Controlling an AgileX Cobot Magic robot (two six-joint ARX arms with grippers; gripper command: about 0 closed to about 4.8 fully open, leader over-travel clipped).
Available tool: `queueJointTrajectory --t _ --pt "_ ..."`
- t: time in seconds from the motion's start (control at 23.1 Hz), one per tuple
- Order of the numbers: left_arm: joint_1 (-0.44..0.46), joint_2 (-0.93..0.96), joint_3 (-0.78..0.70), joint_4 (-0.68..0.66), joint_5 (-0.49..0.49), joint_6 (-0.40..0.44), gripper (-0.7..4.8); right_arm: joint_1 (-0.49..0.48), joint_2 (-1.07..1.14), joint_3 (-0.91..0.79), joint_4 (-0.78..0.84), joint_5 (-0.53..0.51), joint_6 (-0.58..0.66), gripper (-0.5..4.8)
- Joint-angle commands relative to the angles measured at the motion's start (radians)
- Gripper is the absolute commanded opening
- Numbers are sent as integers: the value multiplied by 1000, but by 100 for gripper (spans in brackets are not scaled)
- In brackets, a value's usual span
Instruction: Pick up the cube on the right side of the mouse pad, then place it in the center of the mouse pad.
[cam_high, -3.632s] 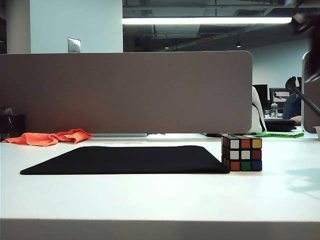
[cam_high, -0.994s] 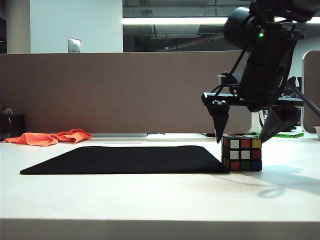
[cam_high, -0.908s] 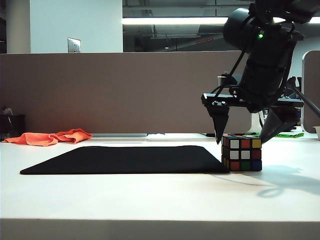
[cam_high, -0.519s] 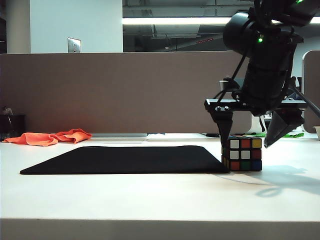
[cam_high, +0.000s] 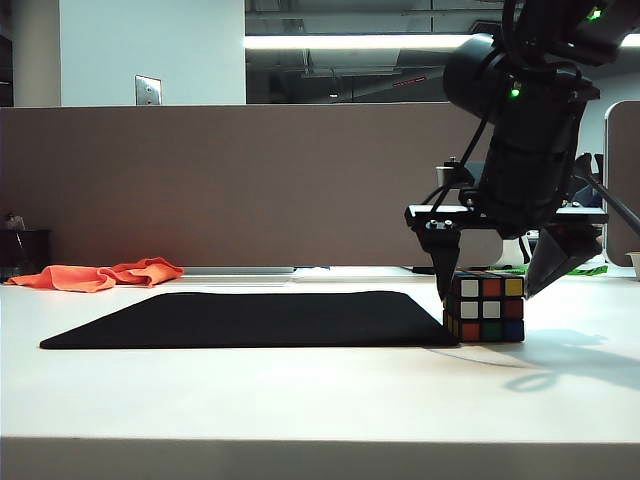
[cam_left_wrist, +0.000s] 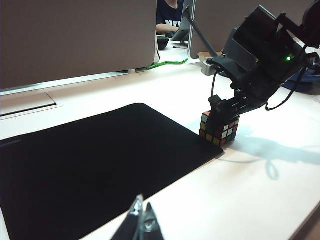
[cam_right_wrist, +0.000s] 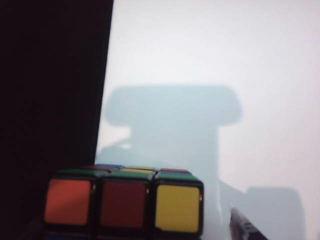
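Cube (cam_high: 484, 308): on the white table (cam_high: 300, 400), touching the right edge of the mouse pad (cam_high: 250, 318). Stickers plain, no legible print (faint mark on the pad's corner, unreadable). Right gripper (cam_high: 492, 283): spread wide, fingers straddling the cube's top, not gripping. Left gripper (cam_left_wrist: 140, 222): held up clear of the pad, fingertips together. Orange cloth (cam_high: 98, 275): far left.

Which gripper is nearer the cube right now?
Right. The right gripper straddles the cube, open; the left gripper hangs far off, across the mouse pad.
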Motion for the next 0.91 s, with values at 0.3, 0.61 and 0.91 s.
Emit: queueJointTrajectory --t 0.3,0.61,0.91 --pt "-1 1 5 13 5 -3 -6 -2 48 3 42 3 -3 479" --pt "-1 1 5 13 5 -3 -6 -2 48 3 77 2 -2 471" --pt "-1 1 5 13 5 -3 -6 -3 48 3 65 3 -2 416"
